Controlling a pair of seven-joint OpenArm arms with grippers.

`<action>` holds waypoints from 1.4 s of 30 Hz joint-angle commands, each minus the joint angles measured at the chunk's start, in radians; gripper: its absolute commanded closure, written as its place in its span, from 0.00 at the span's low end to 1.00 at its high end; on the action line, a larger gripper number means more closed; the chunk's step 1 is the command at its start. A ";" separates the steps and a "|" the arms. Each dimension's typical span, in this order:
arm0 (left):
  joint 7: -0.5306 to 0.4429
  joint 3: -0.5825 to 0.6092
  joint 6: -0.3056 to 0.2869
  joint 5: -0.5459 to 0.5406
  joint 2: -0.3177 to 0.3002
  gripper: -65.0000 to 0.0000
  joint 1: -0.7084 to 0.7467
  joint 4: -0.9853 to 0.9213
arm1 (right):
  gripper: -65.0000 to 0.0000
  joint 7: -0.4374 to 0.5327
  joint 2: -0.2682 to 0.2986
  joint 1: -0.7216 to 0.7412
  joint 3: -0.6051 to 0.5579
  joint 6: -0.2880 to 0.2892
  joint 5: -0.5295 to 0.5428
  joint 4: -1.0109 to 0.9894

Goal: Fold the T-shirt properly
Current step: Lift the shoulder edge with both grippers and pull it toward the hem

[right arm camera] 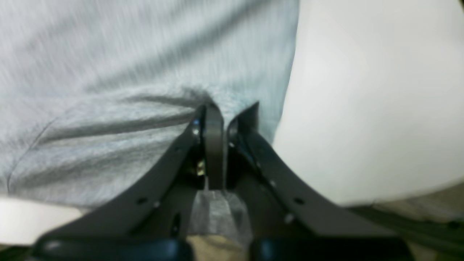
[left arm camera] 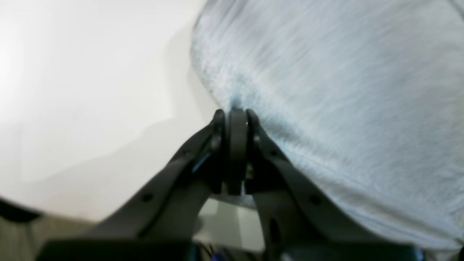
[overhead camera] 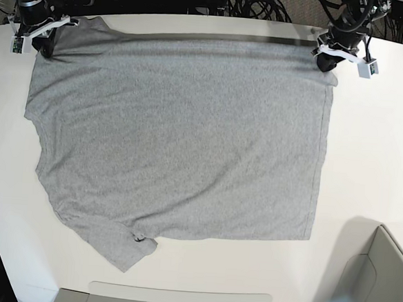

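A: Claws first. Left claw [left arm camera: 235, 110]: jaws pressed together on the edge of the T-shirt [left arm camera: 344, 108], fabric bunched right at the tips. Right claw [right arm camera: 226, 112]: same, pinching a ridge of grey cloth, with wrinkles running off from the pinch.

B: Where are they in the base view?

A: At the two far corners of the cloth. Left claw [overhead camera: 325, 63] on that view's right, right claw [overhead camera: 44, 43] on its left. The far edge runs fairly straight between them, with a dark shadow band just behind it, so I'd judge that edge is lifted well up off the table.

B: Progress?

A: Early. The T-shirt [overhead camera: 182, 136] lies spread open and mostly flat on the white surface [overhead camera: 374, 156]. No fold visible yet. I'd call the spreading done, or close to it, with every fold still to make.

B: Garment look?

A: Light heather grey, plain side up, no lettering showing. One side edge is straight with a stitched hem line. The other side is uneven. A sleeve [overhead camera: 122, 246] sticks out at the near corner with a small crumple where it meets the body. Only shallow wrinkles across the middle.

B: Anything else?

A: A grey bin [overhead camera: 372, 280] at the near corner and cables [overhead camera: 260, 3] beyond the far edge. Both wrist views are blurred.
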 commanded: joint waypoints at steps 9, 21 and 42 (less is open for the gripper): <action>-0.010 0.002 0.100 -0.007 -0.007 1.00 -0.046 0.031 | 1.00 -0.117 0.022 0.113 -0.008 0.016 -0.060 0.068; 0.179 -0.058 0.119 -0.005 -0.008 1.00 -0.250 0.029 | 1.00 -0.134 0.011 0.242 -0.141 0.016 -0.217 0.059; 0.270 -0.055 0.192 -0.004 -0.068 1.00 -0.564 -0.233 | 1.00 -0.125 0.022 0.559 -0.227 0.016 -0.494 -0.185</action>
